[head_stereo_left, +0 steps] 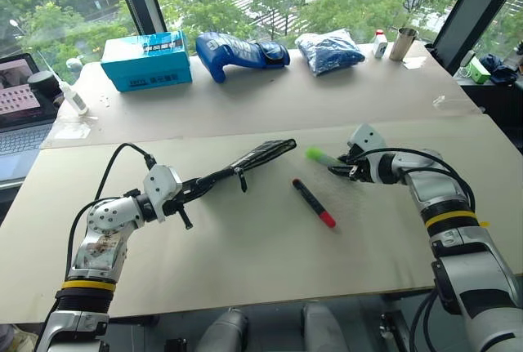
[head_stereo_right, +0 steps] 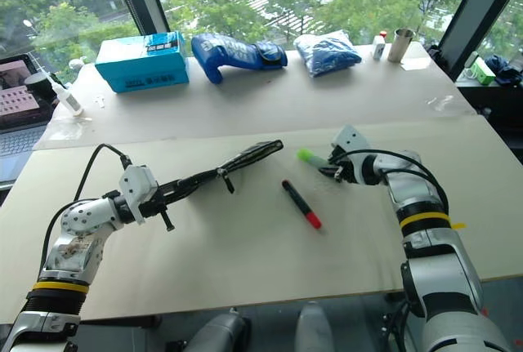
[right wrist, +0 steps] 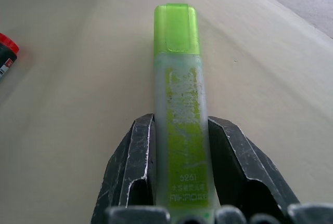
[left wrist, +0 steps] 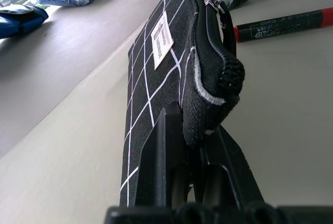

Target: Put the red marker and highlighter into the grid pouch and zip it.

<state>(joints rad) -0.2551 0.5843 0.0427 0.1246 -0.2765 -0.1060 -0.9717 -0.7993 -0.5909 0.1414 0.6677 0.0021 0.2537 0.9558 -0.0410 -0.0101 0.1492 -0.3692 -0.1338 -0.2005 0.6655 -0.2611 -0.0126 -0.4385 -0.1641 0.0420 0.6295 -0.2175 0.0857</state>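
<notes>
On table: right gripper (right wrist: 179, 182) clamped on highlighter (right wrist: 178, 104); lift level toward grid pouch (left wrist: 161, 57), pinched in left gripper (left wrist: 192, 182).

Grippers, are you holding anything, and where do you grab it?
Left gripper pinches the grid pouch at one end. Right gripper clamps the highlighter by its pale body, green cap sticking out.

We can't see the near end of the highlighter (right wrist: 179, 109); it runs down between the right gripper's fingers (right wrist: 136, 169). Only the red end of the marker (right wrist: 6, 55) shows there, the rest cut off. The pouch's (left wrist: 171, 63) lower corner disappears behind the left gripper's fingers (left wrist: 161, 167).
</notes>
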